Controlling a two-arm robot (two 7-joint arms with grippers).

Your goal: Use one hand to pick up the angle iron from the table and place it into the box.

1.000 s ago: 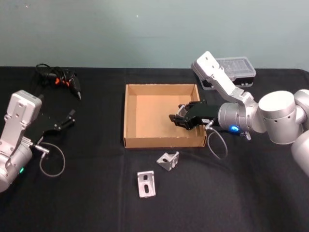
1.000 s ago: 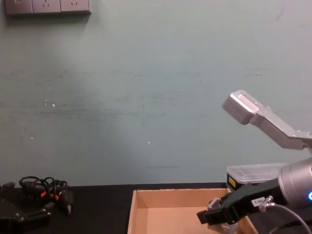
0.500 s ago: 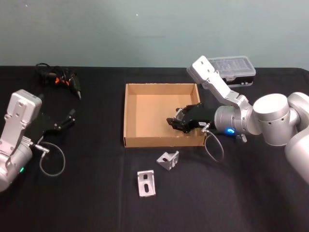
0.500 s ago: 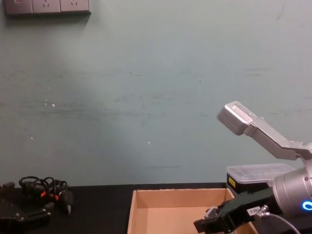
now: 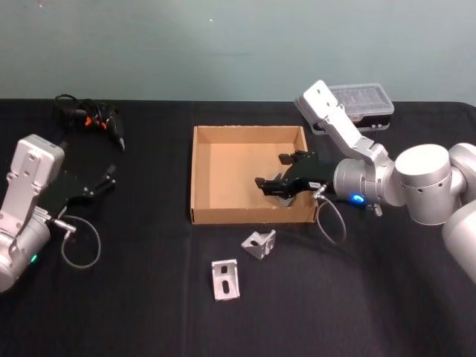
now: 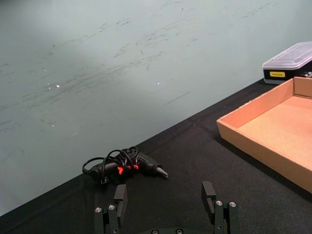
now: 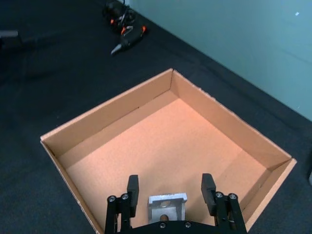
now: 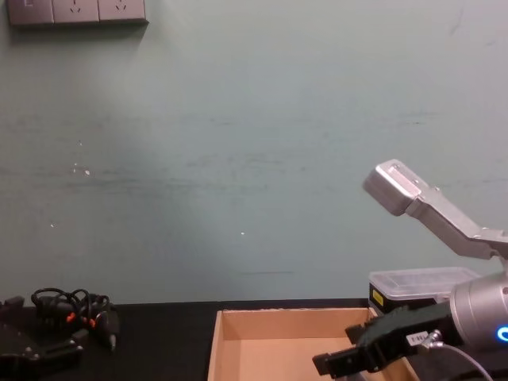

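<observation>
Right wrist view: angle iron [image 7: 167,207] in box [image 7: 112,105] beneath spread right hand [image 7: 170,182].

Right wrist view: the body of the right gripper [image 7: 170,186] hides the lower part of the angle iron [image 7: 167,203]; contact with the floor of the box [image 7: 109,105] cannot be told. Head view: the gripper covers most of that piece. Chest view: the bottom edge cuts off the box front. Left wrist view: the right edge crops the box and the plastic case [image 6: 291,59].
</observation>
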